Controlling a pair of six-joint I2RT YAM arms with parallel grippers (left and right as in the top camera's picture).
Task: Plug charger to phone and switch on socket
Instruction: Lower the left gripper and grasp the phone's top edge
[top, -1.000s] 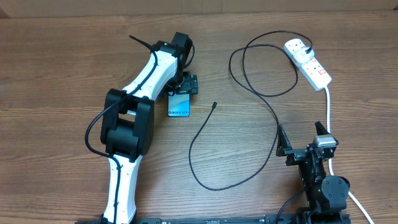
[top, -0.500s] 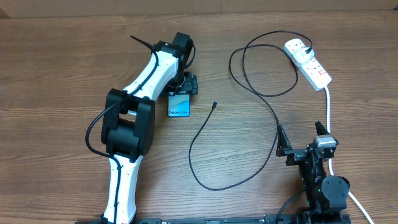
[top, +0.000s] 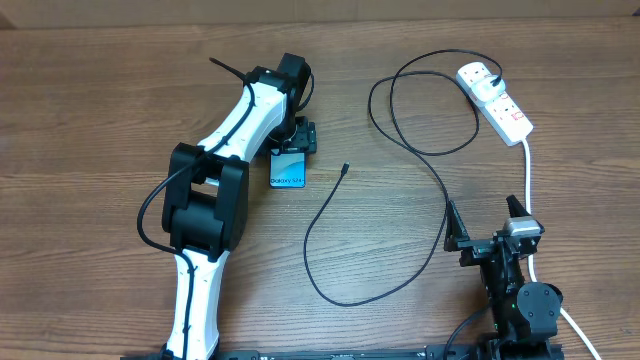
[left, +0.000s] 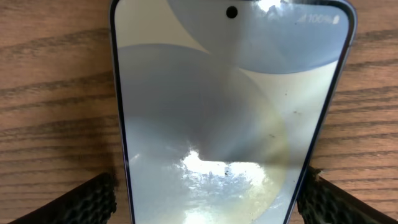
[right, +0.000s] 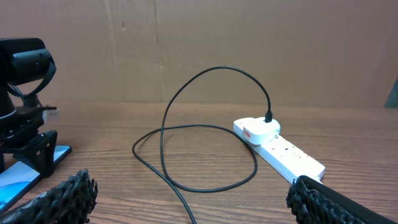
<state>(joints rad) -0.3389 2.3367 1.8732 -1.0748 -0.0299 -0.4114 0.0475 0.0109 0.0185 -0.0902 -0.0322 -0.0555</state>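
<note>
Nearest the robot's base, the right gripper (top: 482, 222) sits well above the desk (top: 100, 100) with its fingers (top: 451, 222) spread wide and nothing between them; its own camera shows only the two dark fingertips at the bottom corners. Just beyond, the charger (top: 305, 245) lies in a loose curve on the wood, and its small tip (top: 344, 168) rests free on the desk, near the phone (top: 288, 170) but apart from it. The phone lies flat, left of centre. From overhead its screen looks blue and white with dark lettering, while the left wrist view shows it pale grey with a camera hole and a "100%" mark at the top. That close view also shows what the overhead hides under the arm: the left gripper (top: 296, 135) has its fingers (left: 93, 199) apart, one on each side of the phone, just beside its long edges. Farthest out on the right lies the socket (top: 497, 100), the charger's black plug (top: 497, 72) seated in its far end. Only the right wrist view shows the cable arching up off the desk to that plug. A thick white cord (top: 528, 175) runs from the socket back toward the base.
</note>
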